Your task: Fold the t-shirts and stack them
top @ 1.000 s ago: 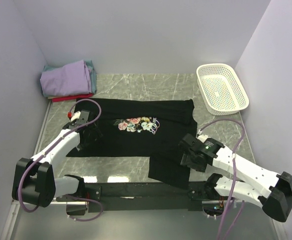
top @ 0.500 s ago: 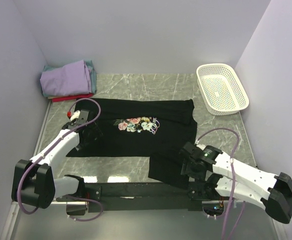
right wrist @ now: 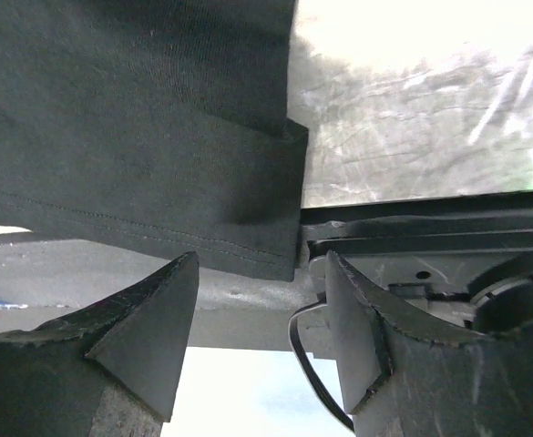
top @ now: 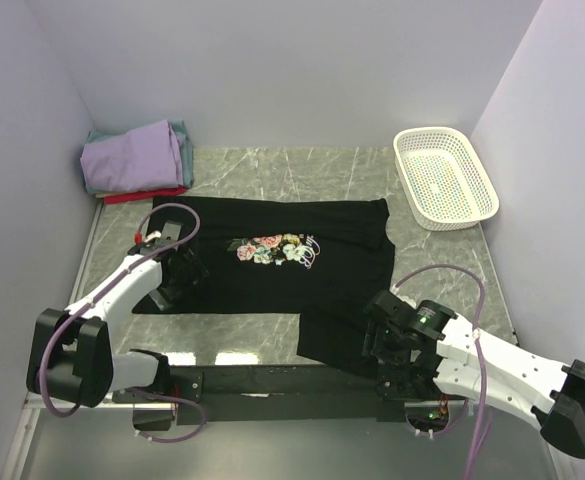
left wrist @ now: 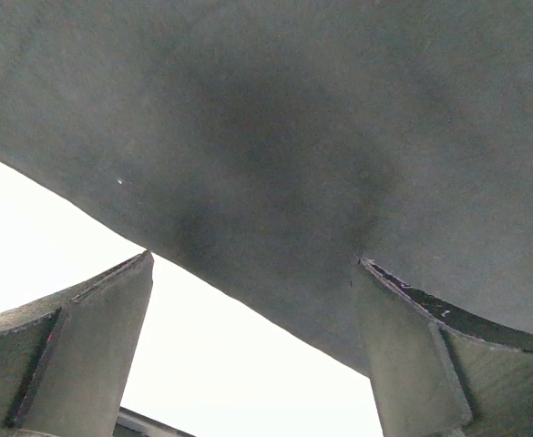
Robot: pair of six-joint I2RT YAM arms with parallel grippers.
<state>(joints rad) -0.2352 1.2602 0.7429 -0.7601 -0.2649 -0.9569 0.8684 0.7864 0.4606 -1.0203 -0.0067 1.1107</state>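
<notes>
Comparing frames, note your right gripper (right wrist: 259,273) has pulled nearer, jaws apart and empty; left gripper (left wrist: 252,262) stands wide over the black t-shirt (top: 272,280).

Site type: robotics lab test cell. Grounds: plain pale panel walls (top: 292,70) box in desk (top: 302,170) on three sides. Desk top is grey marble-pattern sheet. Left arm (top: 112,295) and right arm (top: 497,362), both white, bolted to black rail (top: 272,380) at near edge. Purple cable (top: 440,268) looped along each. Props only: folded shirt stack (top: 137,160) far ahead of left fingers (left wrist: 84,355), white mesh basket (top: 444,176) far ahead of right fingers (right wrist: 138,328).
</notes>
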